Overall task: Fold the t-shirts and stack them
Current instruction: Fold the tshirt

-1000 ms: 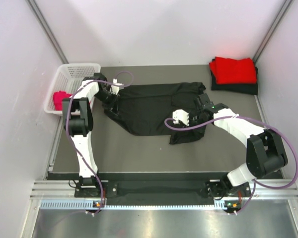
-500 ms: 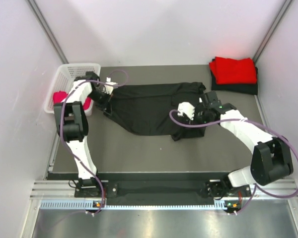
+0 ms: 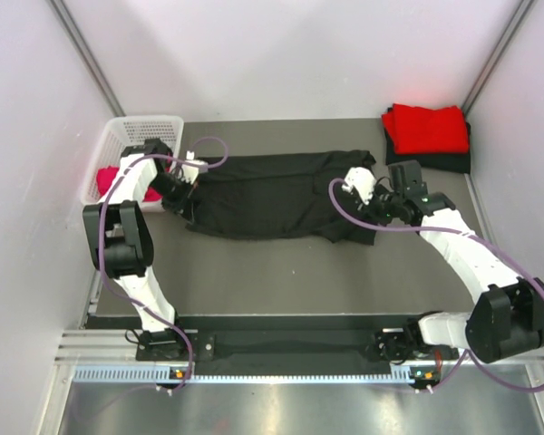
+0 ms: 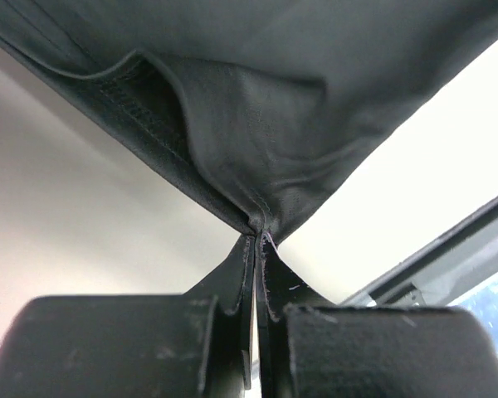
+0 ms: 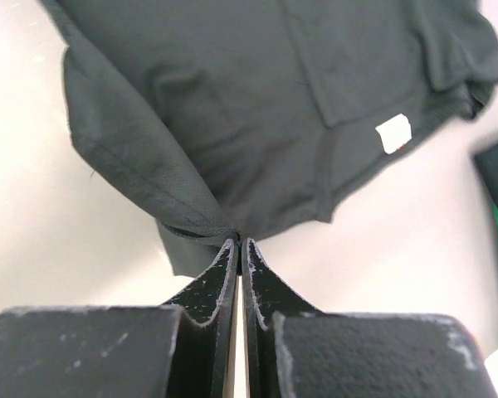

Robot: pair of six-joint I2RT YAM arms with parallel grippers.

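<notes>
A large black t-shirt (image 3: pixel 272 195) lies stretched across the middle of the table. My left gripper (image 3: pixel 183 188) is shut on its left edge, pinching a hemmed fold (image 4: pixel 257 222). My right gripper (image 3: pixel 370 201) is shut on its right edge (image 5: pixel 224 228). A small white tag (image 5: pixel 393 133) shows on the shirt in the right wrist view. A folded red t-shirt (image 3: pixel 426 127) lies on a folded black one (image 3: pixel 435 161) at the back right. A pink-red shirt (image 3: pixel 109 181) sits in the basket.
A white lattice basket (image 3: pixel 131 134) stands at the back left, close to my left arm. White walls close the table on three sides. Purple cables loop off both arms over the shirt's ends.
Both grippers have moved apart, the left one leftward and the right one rightward and back. The black shirt has been pulled out wider and flatter between them.
</notes>
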